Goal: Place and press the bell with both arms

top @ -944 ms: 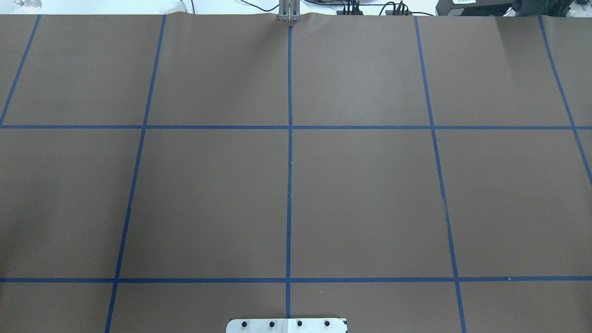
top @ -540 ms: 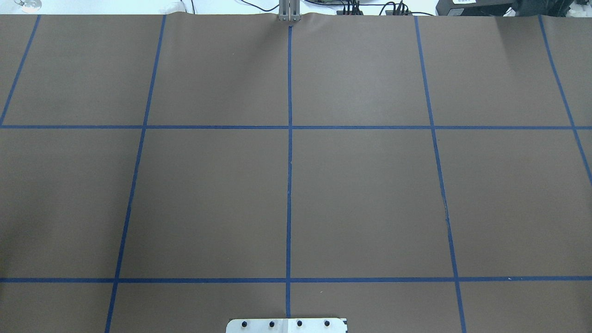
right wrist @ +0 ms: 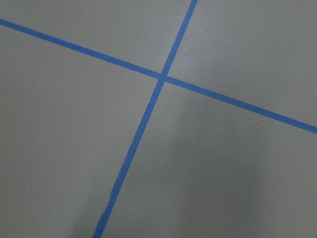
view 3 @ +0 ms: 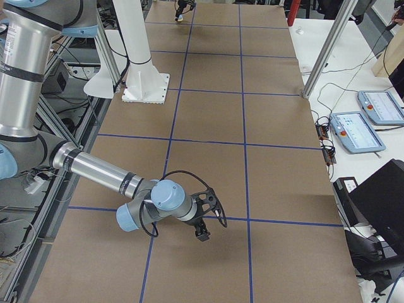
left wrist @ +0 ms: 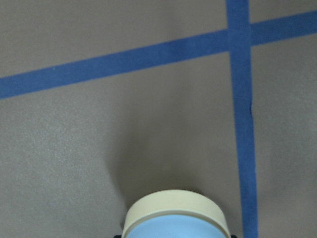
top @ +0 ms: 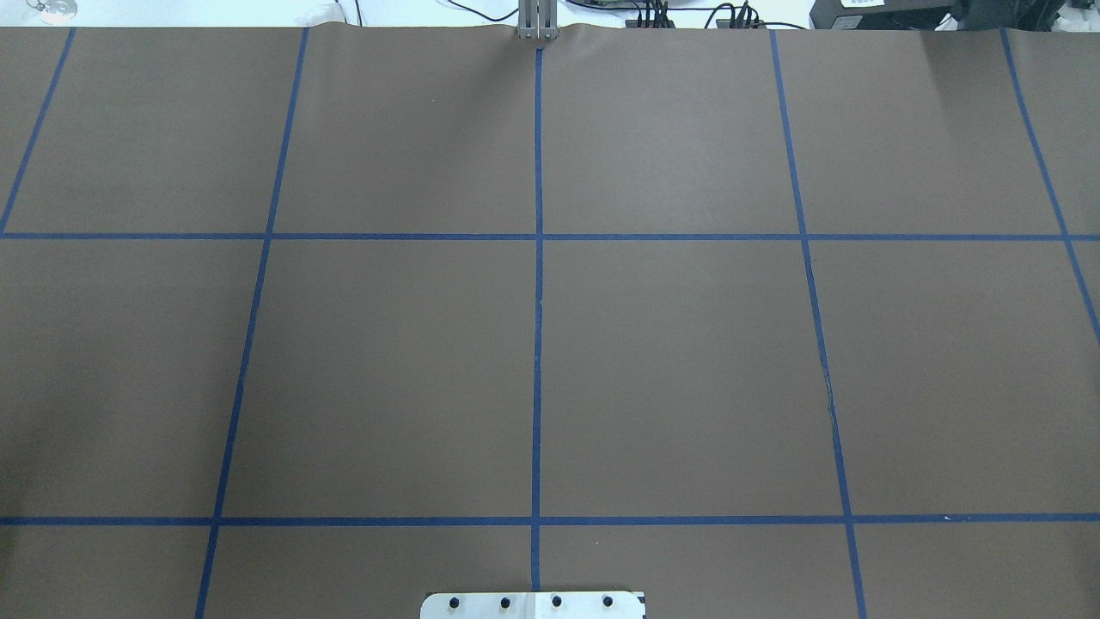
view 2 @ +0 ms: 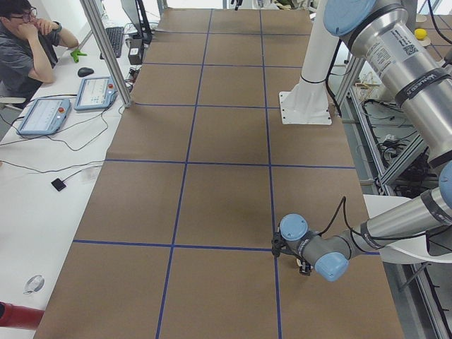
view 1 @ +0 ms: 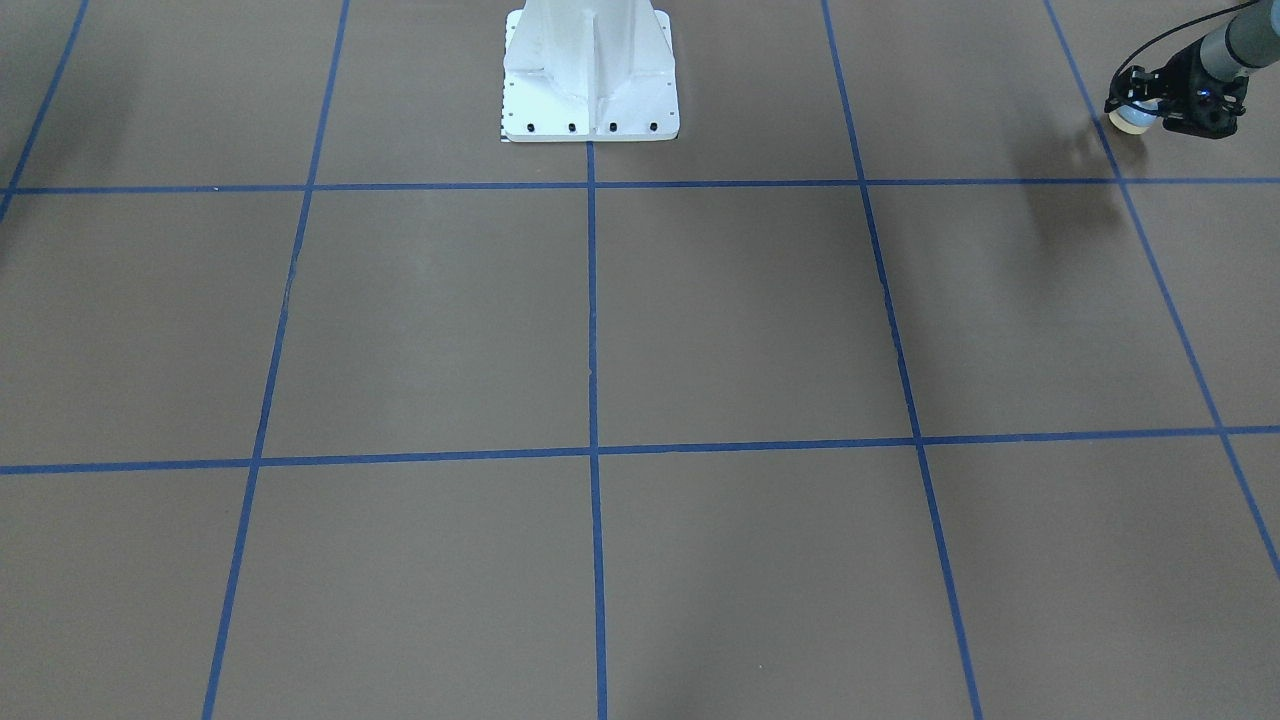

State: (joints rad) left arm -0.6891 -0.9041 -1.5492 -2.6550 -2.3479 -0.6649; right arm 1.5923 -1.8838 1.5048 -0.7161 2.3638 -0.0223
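The bell (view 1: pixel 1131 122), light blue with a cream rim, shows at the far right of the front-facing view. My left gripper (view 1: pixel 1138 110) is shut on it, just on the robot's side of a blue tape line. Its shadow falls well apart from it on the brown paper. The left wrist view has the bell (left wrist: pixel 176 220) at its bottom edge, beside a tape line. From the left end, the bell (view 2: pixel 305 269) peeks out under the near arm's wrist. My right gripper (view 3: pixel 203 232) hangs low over a tape line in the right-end view; it is open. The overhead view holds neither arm nor bell.
The white bolted pedestal (view 1: pixel 590 80) stands at the robot's edge of the brown table (top: pixel 687 370), which is gridded with blue tape. A person (view 2: pixel 28 42) sits at a side desk with tablets (view 2: pixel 95 92). A metal post (view 2: pixel 106 49) rises at the far edge.
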